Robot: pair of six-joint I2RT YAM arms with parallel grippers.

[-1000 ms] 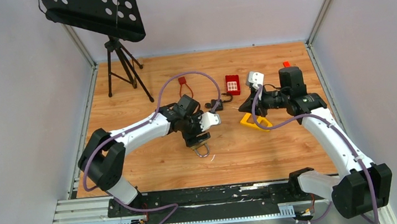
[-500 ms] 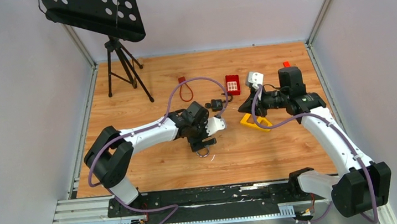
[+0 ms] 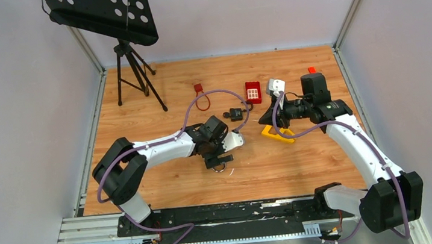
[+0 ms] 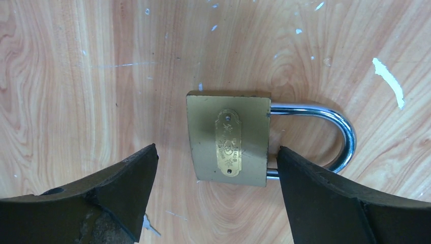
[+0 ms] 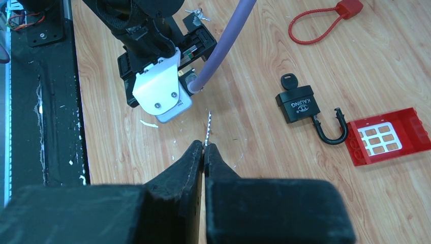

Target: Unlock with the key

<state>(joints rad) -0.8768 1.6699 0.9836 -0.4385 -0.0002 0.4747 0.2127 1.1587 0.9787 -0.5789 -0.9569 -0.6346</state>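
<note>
Brass padlock (image 4: 228, 140) lies flat on the wooden table (image 3: 165, 182), in the near half and about midway between the left and right edges. Its steel shackle points toward the robot's body, and the wrist view shows the embossed plate facing up. The left pincer (image 4: 216, 168) hangs right over it with its 2 dark fingers (image 4: 127, 183) spread wide, 1 on each side of the brass body. Neither finger touches the metal.

Farther back and toward the right edge, the right pincer (image 5: 204, 150) is pressed together on the key (image 5: 207, 127). Only the thin toothed blade shows past the fingertips, aimed toward the left arm's wrist. From above, that pincer (image 3: 266, 118) hovers off the table, just behind a yellow piece (image 3: 278, 133) lying on the wood.

Beyond these, a black padlock (image 5: 298, 104) rests with its shackle swung open and a black-headed key at its base. Just beside it lies a red tray (image 5: 383, 137). A red cable loop (image 3: 200, 96) sits a little to the left, toward the far edge. At the far left corner stands a black tripod (image 3: 129, 70), carrying a perforated black plate overhead.
</note>
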